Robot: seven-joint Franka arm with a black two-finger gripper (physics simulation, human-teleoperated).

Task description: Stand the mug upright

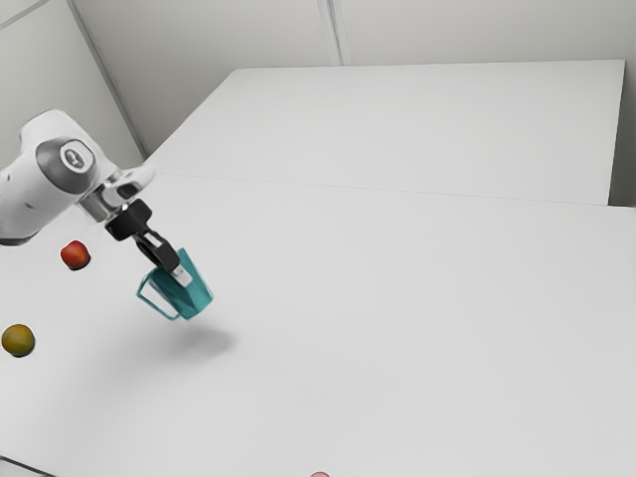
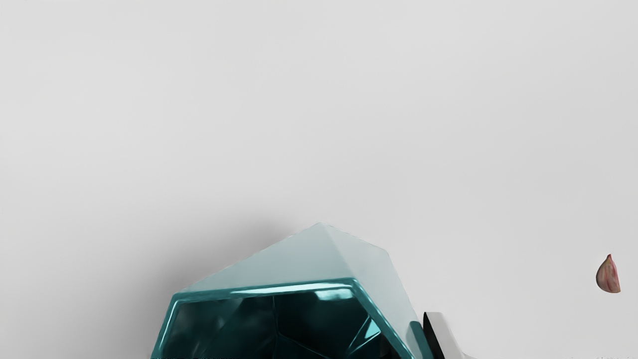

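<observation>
Tilted and clear of the table, the teal mug (image 1: 195, 296) hangs from the gripper (image 1: 181, 272), its shadow lying apart on the surface below. Its handle points toward the exterior view's left, and its base is lower than its rim. In the wrist view the faceted mug (image 2: 294, 264) shows its open mouth toward the camera. The gripper (image 2: 411, 345) is shut on the mug's wall there, one finger against the outside; the other is mostly hidden within the mug's dark inside.
On the white table (image 1: 397, 298), a red fruit (image 1: 75, 254) and a brownish-yellow ball (image 1: 18, 340) lie at the exterior view's left. A garlic clove (image 2: 608, 274) rests off to the side of the mug; a small pinkish thing (image 1: 320, 474) sits at the exterior view's bottom edge.
</observation>
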